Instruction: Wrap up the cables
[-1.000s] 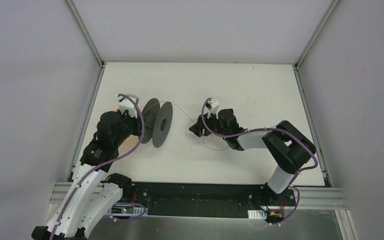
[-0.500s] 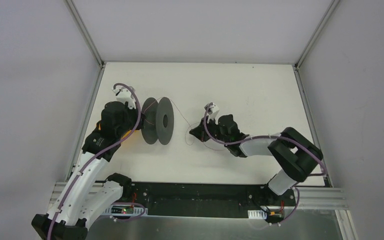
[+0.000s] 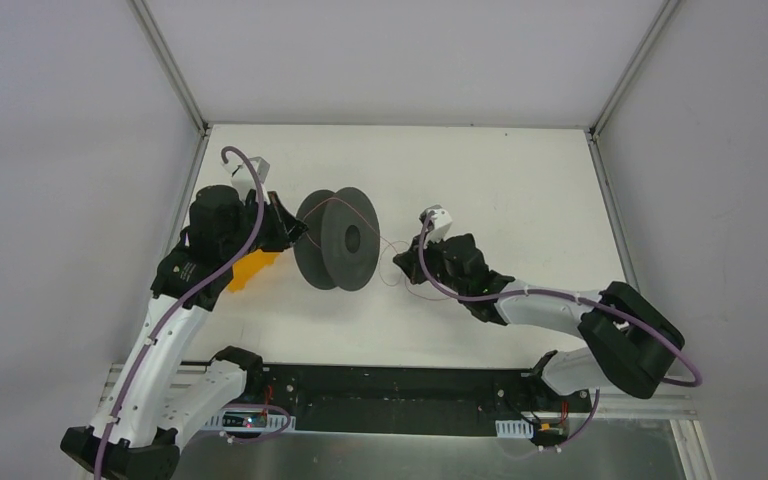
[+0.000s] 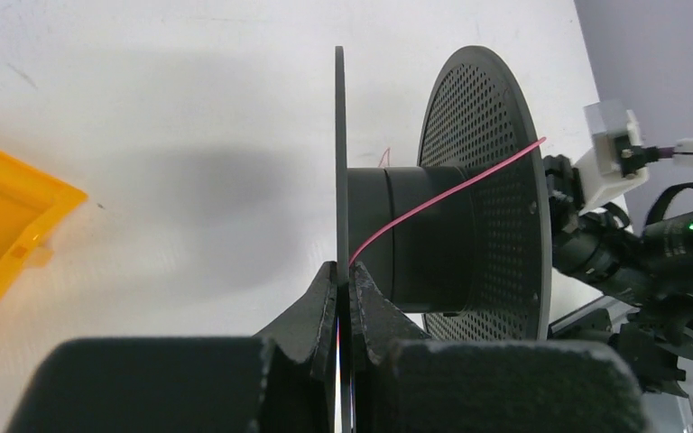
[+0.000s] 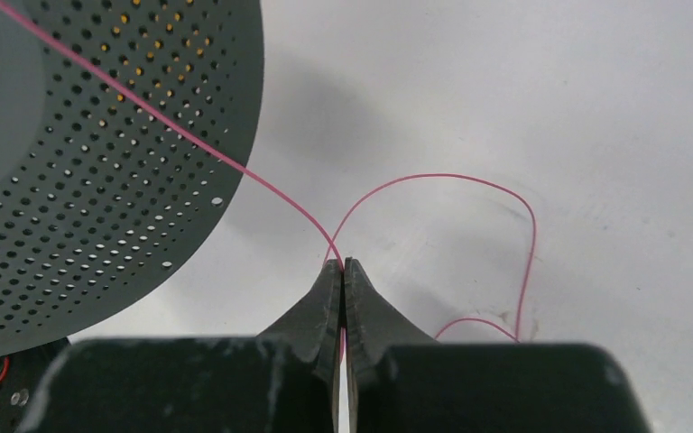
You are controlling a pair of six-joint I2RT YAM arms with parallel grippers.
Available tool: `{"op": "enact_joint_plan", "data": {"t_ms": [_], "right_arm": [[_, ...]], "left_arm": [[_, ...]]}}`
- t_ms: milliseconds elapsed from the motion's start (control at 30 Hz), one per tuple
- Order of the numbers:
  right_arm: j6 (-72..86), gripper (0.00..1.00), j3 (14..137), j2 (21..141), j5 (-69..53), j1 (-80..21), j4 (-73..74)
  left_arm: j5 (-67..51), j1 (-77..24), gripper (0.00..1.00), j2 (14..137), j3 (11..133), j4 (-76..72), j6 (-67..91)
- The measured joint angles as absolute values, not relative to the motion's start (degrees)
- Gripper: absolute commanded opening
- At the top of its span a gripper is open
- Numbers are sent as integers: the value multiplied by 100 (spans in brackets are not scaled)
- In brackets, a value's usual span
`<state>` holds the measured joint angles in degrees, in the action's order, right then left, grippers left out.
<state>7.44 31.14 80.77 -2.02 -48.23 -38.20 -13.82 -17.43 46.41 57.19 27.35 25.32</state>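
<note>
Spool [image 3: 338,238] got swung round by the left tool [image 4: 344,271], which is clamped on its near flange, so the wire [image 5: 433,176] now runs in a loose bow off the hub to the right tool [image 5: 343,271], pinched shut on it

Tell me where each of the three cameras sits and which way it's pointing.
Top external: above and behind the robot, looking down on the table; both arms show.
Left wrist: behind the left gripper, facing the spool whose flange it clamps; right arm beyond.
Right wrist: behind the right gripper, shut on the wire, facing table and spool.
Both wrist views share spool and wire.
</note>
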Motion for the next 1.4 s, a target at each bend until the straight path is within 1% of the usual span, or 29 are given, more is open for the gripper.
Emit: {"op": "enact_joint_plan", "data": {"t_ms": [100,300,533,633,733,833,867,1000,1100,1200,1400], "right_arm": [[742,0,3098,7808,126,-4825,-3511],[578,0,3129,6858,760,-4807,-2982],[263,0,3395,7234,913,-4661,-2587],[211,0,3413,7417,672,-4637,-2451],[49,8,3157,7430,-167,-4657,-2858],[-169,15,2624,7389,-943,-4737,-3500],[-252,20,2475,7365,-1170,-4762,-3605],[-633,44,2359,7225,-1741,-4783,-3813],[-974,54,2359,7041,-1951,-4783,-4007],[-1413,58,2331,6820,-2008,-4783,-4156],[-2296,59,2222,6222,-1959,-4659,-4077]], "left_arm": [[-1509,-1636,0,4762,5819,2993,2399],[-1767,-1525,0,4958,5867,3385,2012],[-2209,-1522,0,4995,5867,3605,1750],[-2222,-1409,0,5006,5872,3695,1778],[-2226,-1291,0,5061,5953,3745,1916],[-2209,-1262,0,5054,6106,3771,2064],[-2206,-1262,0,5039,6176,3780,2108],[-2235,-1262,0,4882,6383,3765,2261],[-2324,-1262,0,4748,6462,3758,2338],[-2359,-1264,0,4626,6499,3758,2349],[-2353,-1262,0,4495,6604,3763,2346]]}}
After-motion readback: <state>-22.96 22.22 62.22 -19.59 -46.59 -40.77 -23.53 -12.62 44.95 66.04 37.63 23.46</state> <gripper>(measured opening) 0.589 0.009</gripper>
